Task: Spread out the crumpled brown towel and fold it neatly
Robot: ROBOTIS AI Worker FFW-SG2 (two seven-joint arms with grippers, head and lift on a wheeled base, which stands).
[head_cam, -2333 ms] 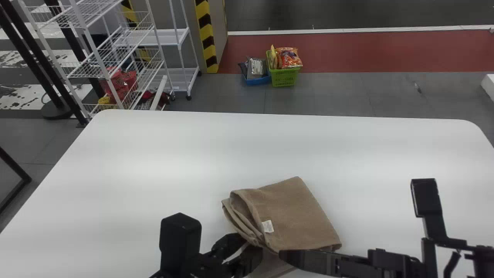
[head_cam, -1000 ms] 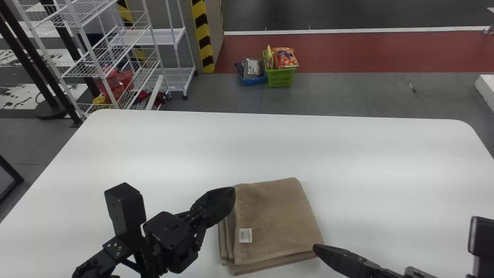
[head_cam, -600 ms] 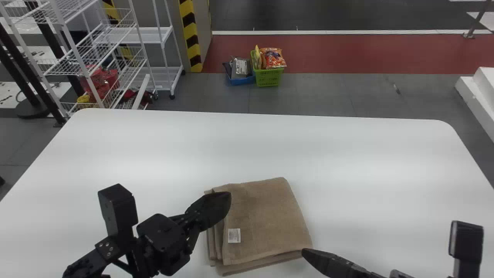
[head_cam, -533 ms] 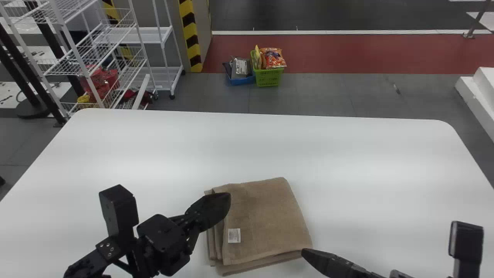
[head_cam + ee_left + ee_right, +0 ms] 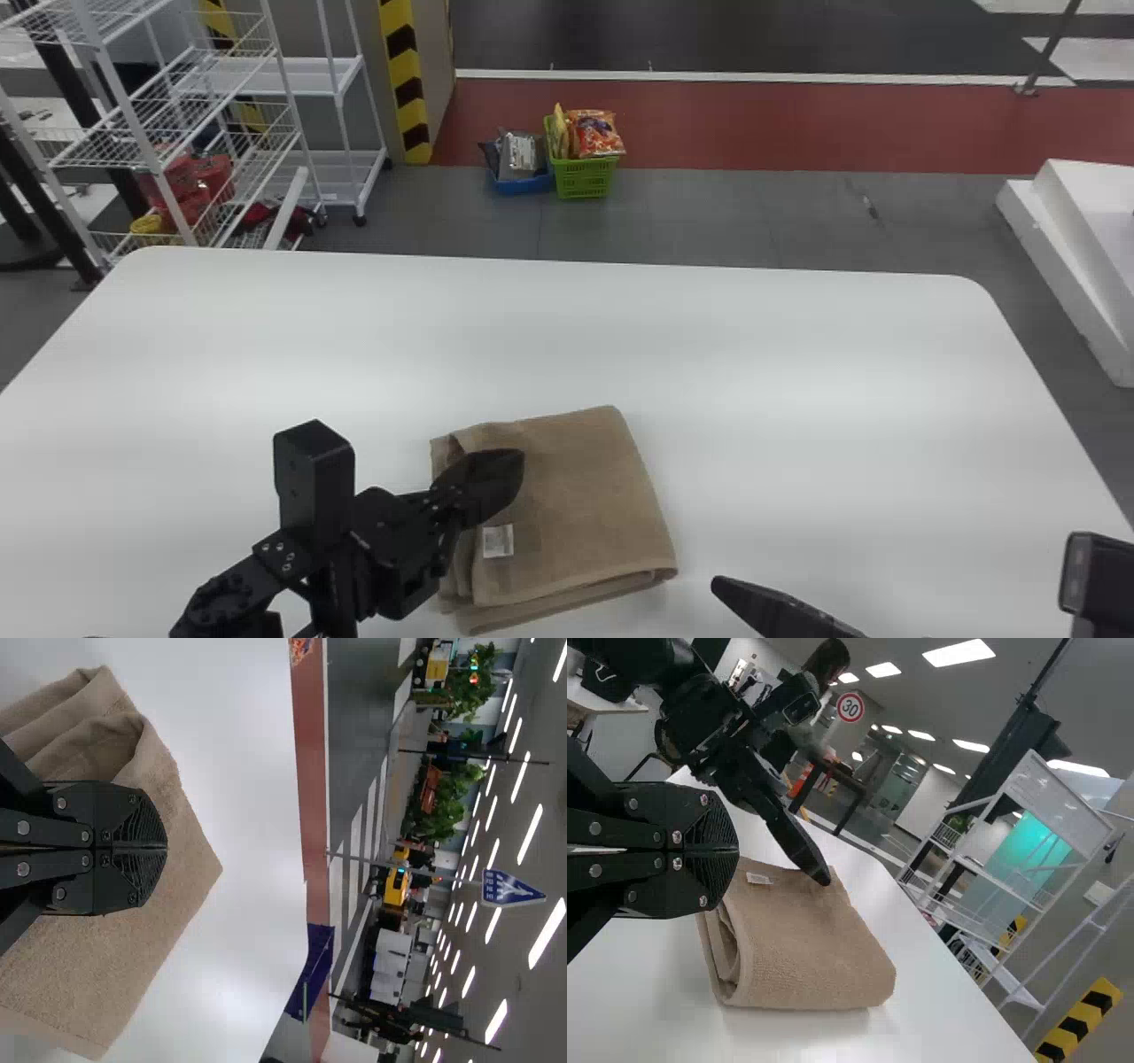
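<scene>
The brown towel [image 5: 576, 505] lies folded into a several-layered packet near the table's front, its white label [image 5: 498, 540] facing up. Over its left part is my left gripper [image 5: 518, 470]; in the left wrist view that gripper [image 5: 166, 848] has its fingers together above the cloth, nothing between them. To the right of the towel, apart from it, my right gripper [image 5: 716, 583] comes in from the bottom edge. The right wrist view shows this gripper [image 5: 737, 850] shut and empty, with the towel [image 5: 806, 948] and its loose fold edges beyond.
The white table [image 5: 709, 354] extends behind and to both sides of the towel. Past its far edge, a white wire rack [image 5: 195, 133] stands at the left, and a green basket [image 5: 582, 177] and blue tray [image 5: 523, 184] sit on the floor.
The towel has gone from a bulging fold to a flatter packet. Both grippers have moved apart, the left one rising over the towel's left side. The whole head view has shifted, scenery sliding left.
</scene>
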